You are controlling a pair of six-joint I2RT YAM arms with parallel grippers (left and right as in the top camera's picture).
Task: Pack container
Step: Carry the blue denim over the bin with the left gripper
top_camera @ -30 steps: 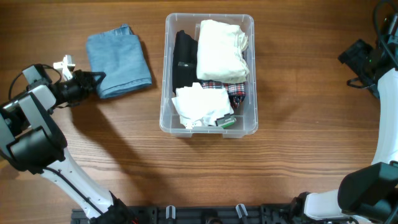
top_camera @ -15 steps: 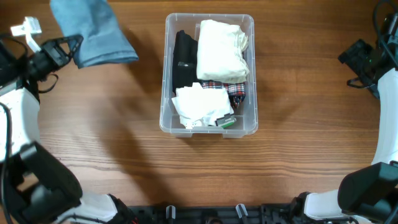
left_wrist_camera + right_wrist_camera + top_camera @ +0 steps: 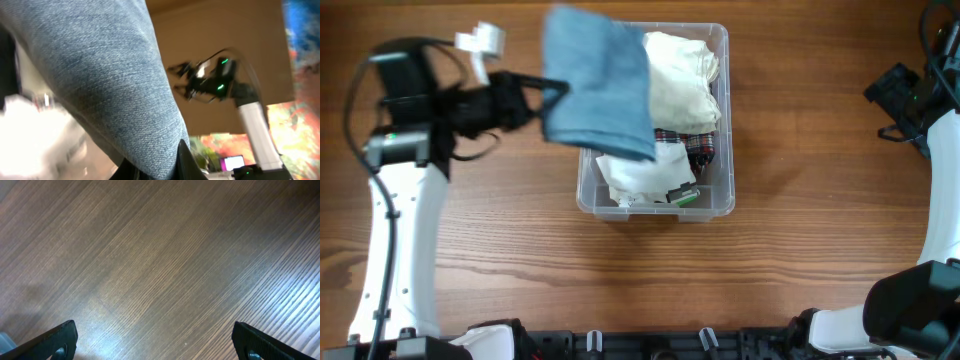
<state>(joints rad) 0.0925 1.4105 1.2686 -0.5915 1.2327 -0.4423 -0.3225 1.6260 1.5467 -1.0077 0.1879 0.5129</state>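
The soft blue cloth (image 3: pixel 600 90) is pinched by the left gripper (image 3: pixel 552 95) over the stiff, probably light container (image 3: pixel 720 205), best gripped at its rim, on the table (image 3: pixel 800 280), while the right gripper (image 3: pixel 155 345) is spread wide.

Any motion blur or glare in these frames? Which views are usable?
Overhead: sharp on the container, but the denim cloth looks motion-blurred. Left wrist: the cloth fills most of the frame, background blurred. Right wrist: crisp wood grain, soft sheen on the table lower left.
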